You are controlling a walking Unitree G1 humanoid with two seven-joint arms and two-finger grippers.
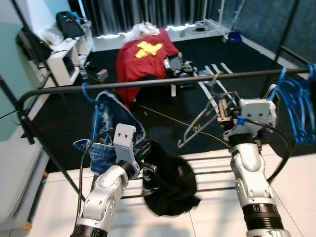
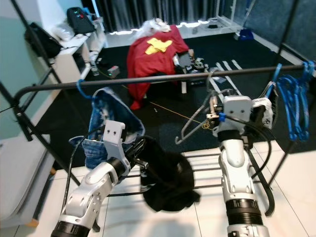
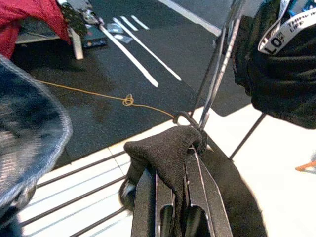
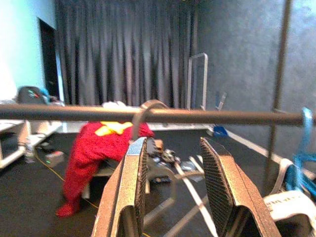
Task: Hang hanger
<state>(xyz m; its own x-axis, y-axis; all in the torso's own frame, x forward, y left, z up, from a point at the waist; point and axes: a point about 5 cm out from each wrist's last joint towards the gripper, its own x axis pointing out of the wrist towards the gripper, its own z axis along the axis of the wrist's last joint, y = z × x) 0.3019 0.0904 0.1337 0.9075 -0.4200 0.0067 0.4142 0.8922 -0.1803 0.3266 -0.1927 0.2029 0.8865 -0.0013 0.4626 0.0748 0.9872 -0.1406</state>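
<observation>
Right gripper (image 4: pixel 173 143) is up at the rail (image 1: pixel 148 83), jaws apart. Its wrist view gives us what the head views can't: a clear gap between the two fingers (image 4: pixel 133 182), and the hanger (image 1: pixel 197 123) hook arching over the rail just above one of them. We can't tell from that view whether the finger touches the hook.

From the head views we get the rest of the hanger: grey wire, its body hangs tilted below the rail, just left of the right gripper. The hook sits mid-rail, between the jeans (image 1: pixel 106 128) on a blue hook near the left end and a bunch of blue hangers (image 1: pixel 296 106) at the far right end.

Left gripper (image 1: pixel 146 163) is low, below the rail and just right of the jeans, clamped on a fold of black cloth (image 1: pixel 168 182). We see the pinch itself in the left wrist view, with fabric bunched over the fingertips. The head views show the cloth's bulk hanging in front of the rack's lower bars (image 1: pixel 217 159).

Left wrist view also picks up a yellow cord (image 3: pixel 98 94) with a knot on the dark floor. Behind the rack, the head views show a red cloth (image 1: pixel 140 57) with a yellow patch thrown over a piece of furniture.
</observation>
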